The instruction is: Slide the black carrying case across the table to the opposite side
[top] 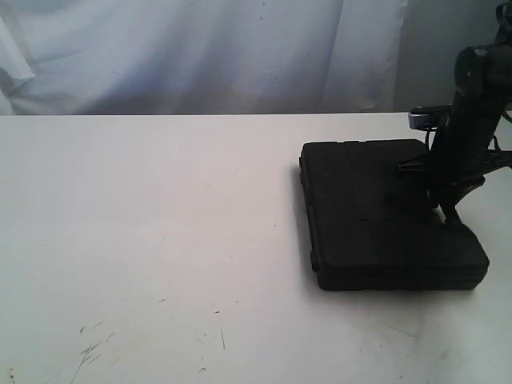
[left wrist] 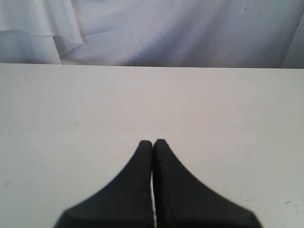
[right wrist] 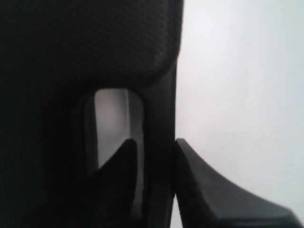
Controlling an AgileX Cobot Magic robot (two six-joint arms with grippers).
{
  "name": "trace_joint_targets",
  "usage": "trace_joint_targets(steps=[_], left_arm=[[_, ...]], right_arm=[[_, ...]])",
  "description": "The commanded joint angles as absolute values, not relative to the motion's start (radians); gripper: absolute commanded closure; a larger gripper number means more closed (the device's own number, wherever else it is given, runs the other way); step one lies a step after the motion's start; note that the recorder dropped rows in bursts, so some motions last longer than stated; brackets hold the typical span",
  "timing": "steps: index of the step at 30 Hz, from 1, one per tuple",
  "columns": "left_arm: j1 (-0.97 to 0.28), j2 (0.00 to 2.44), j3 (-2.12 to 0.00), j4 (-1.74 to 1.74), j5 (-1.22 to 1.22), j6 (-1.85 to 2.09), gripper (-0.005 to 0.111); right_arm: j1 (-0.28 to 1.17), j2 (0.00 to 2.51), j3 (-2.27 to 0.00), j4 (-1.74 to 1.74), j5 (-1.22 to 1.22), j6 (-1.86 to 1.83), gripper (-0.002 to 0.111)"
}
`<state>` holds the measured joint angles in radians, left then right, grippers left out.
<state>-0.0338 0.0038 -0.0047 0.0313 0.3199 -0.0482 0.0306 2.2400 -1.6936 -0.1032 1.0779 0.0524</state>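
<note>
The matte black case [top: 384,212] lies flat on the right part of the white table [top: 160,224]. My right gripper [top: 450,218] comes down on the case's right side. In the right wrist view the case [right wrist: 85,42] fills the left part of the frame, and my right gripper [right wrist: 154,147] straddles its handle bar [right wrist: 160,118]. One finger [right wrist: 118,180] sits inside the oval slot [right wrist: 111,123] and the other [right wrist: 209,194] is at the bar's outer side, and the jaws are partly open around the handle. My left gripper [left wrist: 153,142] is shut and empty over bare table [left wrist: 142,99]; it does not show in the exterior view.
A white curtain [top: 200,48] hangs behind the table's far edge. Dark scuff marks [top: 92,348] lie near the front left. The right arm [top: 472,104] stands over the case's right end. White tabletop stretches left of the case.
</note>
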Motion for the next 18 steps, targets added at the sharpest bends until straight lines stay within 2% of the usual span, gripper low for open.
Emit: trace_joint_targets(steps=[1, 5, 11, 13, 14, 15, 18], left_arm=[[-0.039, 0.000, 0.000, 0.034, 0.315, -0.048, 0.107], [-0.039, 0.000, 0.000, 0.034, 0.315, -0.048, 0.107], [-0.039, 0.000, 0.000, 0.034, 0.315, -0.048, 0.107], [-0.039, 0.000, 0.000, 0.034, 0.315, -0.048, 0.107], [-0.039, 0.000, 0.000, 0.034, 0.315, -0.048, 0.107], [-0.039, 0.000, 0.000, 0.034, 0.315, -0.048, 0.107], [-0.039, 0.000, 0.000, 0.034, 0.315, -0.048, 0.107]], right_arm=[[0.026, 2.214, -1.691, -0.096, 1.085, 0.044, 0.070], [0.022, 2.180, -1.691, -0.096, 1.095, 0.077, 0.062], [-0.001, 2.034, -1.691, -0.010, 1.121, 0.126, 0.065], [0.000, 1.959, -1.691, 0.056, 1.116, 0.089, 0.082], [0.005, 1.907, -1.691, 0.110, 1.119, 0.066, 0.099], [0.010, 1.886, -1.688, 0.128, 1.119, 0.054, 0.107], [0.041, 1.723, -1.585, 0.154, 1.001, 0.040, 0.108]])
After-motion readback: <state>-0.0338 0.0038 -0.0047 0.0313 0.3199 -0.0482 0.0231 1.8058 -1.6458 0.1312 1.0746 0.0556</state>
